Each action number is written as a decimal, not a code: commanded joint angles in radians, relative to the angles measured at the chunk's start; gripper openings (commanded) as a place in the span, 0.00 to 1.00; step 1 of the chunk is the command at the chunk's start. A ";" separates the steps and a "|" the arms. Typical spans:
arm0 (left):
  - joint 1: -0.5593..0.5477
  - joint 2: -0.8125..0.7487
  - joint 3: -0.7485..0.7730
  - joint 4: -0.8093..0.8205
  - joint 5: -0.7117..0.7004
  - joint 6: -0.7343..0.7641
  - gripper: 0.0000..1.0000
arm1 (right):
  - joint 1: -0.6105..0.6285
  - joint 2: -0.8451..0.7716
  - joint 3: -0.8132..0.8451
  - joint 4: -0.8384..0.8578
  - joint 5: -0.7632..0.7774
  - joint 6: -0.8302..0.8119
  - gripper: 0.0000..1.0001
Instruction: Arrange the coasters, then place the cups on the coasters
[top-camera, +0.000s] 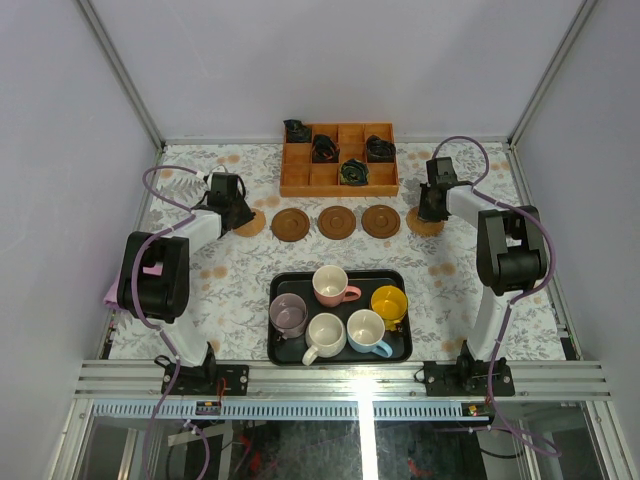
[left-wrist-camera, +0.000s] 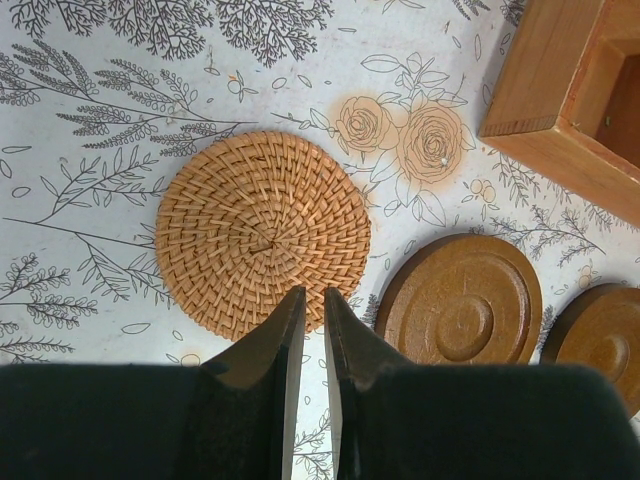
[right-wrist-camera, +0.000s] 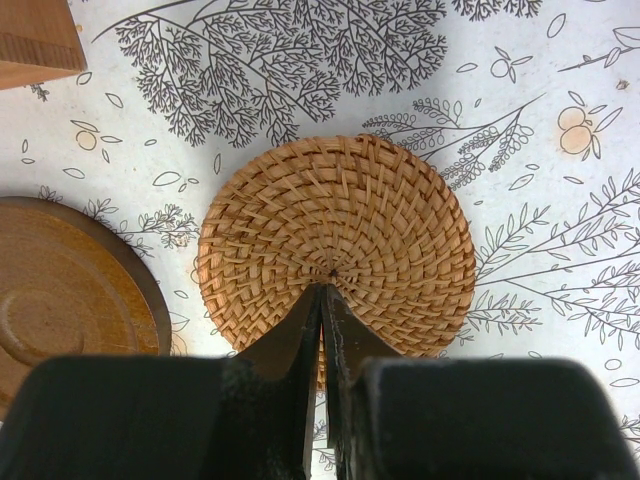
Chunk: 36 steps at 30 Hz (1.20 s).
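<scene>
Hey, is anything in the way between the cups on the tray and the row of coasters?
Nothing lies on the cloth between the tray and the coasters. The shut left gripper sits over the left woven coaster, the right gripper over the right woven coaster.

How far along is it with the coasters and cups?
Done, it seems: five coasters lie in a row, the left woven coaster, three wooden coasters, then the right woven coaster. In hand: the left end effector and right end effector, both shut, are at the woven ones, perhaps nudging them. Left: all five cups sit on the tray, none on a coaster.
</scene>
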 joint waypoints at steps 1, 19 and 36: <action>0.008 -0.017 -0.010 0.015 0.008 -0.016 0.12 | -0.009 0.014 -0.009 -0.059 0.009 0.007 0.07; 0.008 0.019 0.043 0.042 0.014 0.010 0.12 | -0.009 -0.111 0.059 -0.054 -0.068 -0.025 0.20; 0.003 -0.191 -0.066 0.097 -0.031 0.082 0.12 | -0.009 -0.526 -0.072 -0.072 -0.003 -0.036 0.50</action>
